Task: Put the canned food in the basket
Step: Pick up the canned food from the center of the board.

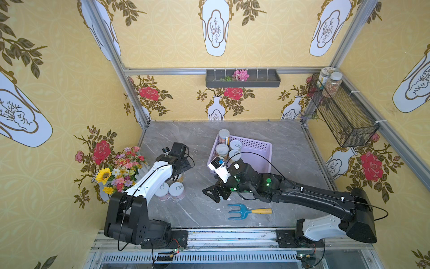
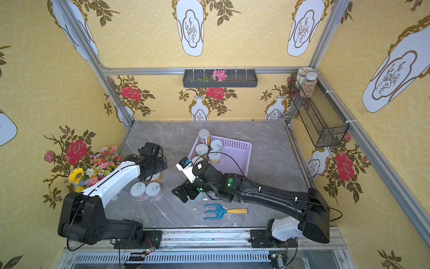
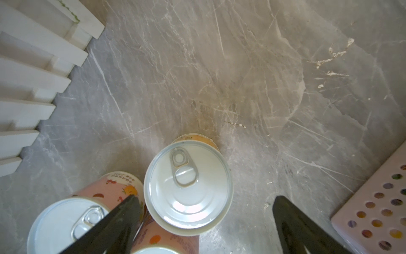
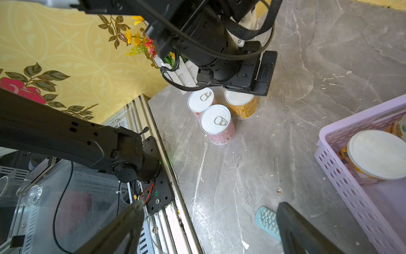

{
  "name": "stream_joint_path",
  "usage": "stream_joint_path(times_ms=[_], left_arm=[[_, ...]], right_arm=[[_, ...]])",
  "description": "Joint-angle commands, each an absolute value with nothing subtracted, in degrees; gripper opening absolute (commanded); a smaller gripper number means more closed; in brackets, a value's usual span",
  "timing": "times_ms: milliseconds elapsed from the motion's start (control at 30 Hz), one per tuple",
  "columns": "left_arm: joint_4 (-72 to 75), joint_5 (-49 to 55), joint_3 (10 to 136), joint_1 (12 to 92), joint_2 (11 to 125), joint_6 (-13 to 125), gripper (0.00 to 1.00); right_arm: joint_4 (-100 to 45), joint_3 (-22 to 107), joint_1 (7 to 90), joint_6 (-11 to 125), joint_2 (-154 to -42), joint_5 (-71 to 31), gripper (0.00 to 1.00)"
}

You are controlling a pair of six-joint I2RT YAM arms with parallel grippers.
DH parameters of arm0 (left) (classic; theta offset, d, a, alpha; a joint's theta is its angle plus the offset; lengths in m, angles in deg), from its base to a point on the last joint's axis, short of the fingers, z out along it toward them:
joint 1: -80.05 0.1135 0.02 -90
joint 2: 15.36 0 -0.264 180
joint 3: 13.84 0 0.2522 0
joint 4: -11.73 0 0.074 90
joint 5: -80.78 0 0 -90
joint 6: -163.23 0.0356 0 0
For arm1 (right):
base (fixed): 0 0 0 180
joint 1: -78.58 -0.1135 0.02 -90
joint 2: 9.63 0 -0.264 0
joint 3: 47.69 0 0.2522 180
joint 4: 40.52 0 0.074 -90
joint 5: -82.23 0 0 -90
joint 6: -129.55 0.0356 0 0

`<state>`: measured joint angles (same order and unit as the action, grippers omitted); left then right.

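Grey marble tabletop, yellow floral wallpaper all round. Left gripper (image 3: 205, 204) hangs jaws-down and spread wide, holding nothing. The orange-label can (image 3: 187, 184) stands upright right under it, between the fingers (image 3: 123, 220) but off-centre, crowding one finger with a clear gap to the opposite one.

Step in hand looks like the pick of this can. To do it well:
- shift so the can sits mid-jaw
- drop until the pads are below the rim, on the label
- close square across the can
- lift straight up before swinging over

Risk: the near finger comes down next to the two pink-label cans (image 1: 169, 189), just beside the target at 7 o'clock in both top views, and could clip or tip them.

Lilac basket (image 1: 260, 145) lies at 3 o'clock from the left gripper, near but apart, with at least four cans (image 1: 221, 149) upright in its 9 o'clock end and the rest of the floor bare.

Right gripper (image 1: 211, 193) sits at 4 o'clock, open and empty, well above a teal patterned thing (image 4: 267, 222) that I cannot identify. Blue garden fork (image 1: 237, 210) lies nearer the arm bases.
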<state>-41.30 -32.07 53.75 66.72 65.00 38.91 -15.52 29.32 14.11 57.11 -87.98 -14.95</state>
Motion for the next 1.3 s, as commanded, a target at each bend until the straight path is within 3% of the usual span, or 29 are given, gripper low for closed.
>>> stream_joint_path(times_ms=[0, 1267], left_arm=[[-41.9, -31.2, 54.2, 67.7, 66.1, 41.3, 1.00], [-39.5, -30.5, 51.7, 70.3, 72.6, 43.6, 0.82]], right_arm=[[-15.6, 28.8, 14.2, 56.7, -87.4, -13.3, 0.97], [-16.4, 28.7, 14.5, 58.1, -88.4, -14.6, 0.97]])
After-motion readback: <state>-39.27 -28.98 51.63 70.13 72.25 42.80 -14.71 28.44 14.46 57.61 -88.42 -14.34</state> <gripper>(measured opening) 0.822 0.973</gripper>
